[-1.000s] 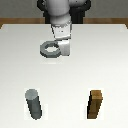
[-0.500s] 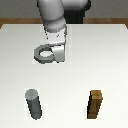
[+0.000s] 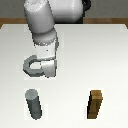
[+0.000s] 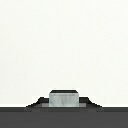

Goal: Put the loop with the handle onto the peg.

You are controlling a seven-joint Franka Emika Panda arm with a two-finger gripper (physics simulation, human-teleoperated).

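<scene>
The loop with the handle point(image 3: 31, 65) is a flat grey ring hanging above the table at the exterior view's left. My gripper point(image 3: 48, 70) is shut on its handle, and the ring sticks out toward the exterior view's left. The peg point(image 3: 34, 104), an upright dark grey cylinder, stands nearer the front edge, below the ring and apart from it. In the wrist view only the grey handle point(image 4: 63, 98) shows, against the dark fingers; the peg is out of that view.
A brown wooden square-sided block point(image 3: 95, 105) stands upright at the front on the exterior view's right. The white table point(image 3: 100, 55) spreads around all of it.
The arm has carried the ring forward and toward the exterior view's left, closer to the peg. The peg and the block have not moved.
</scene>
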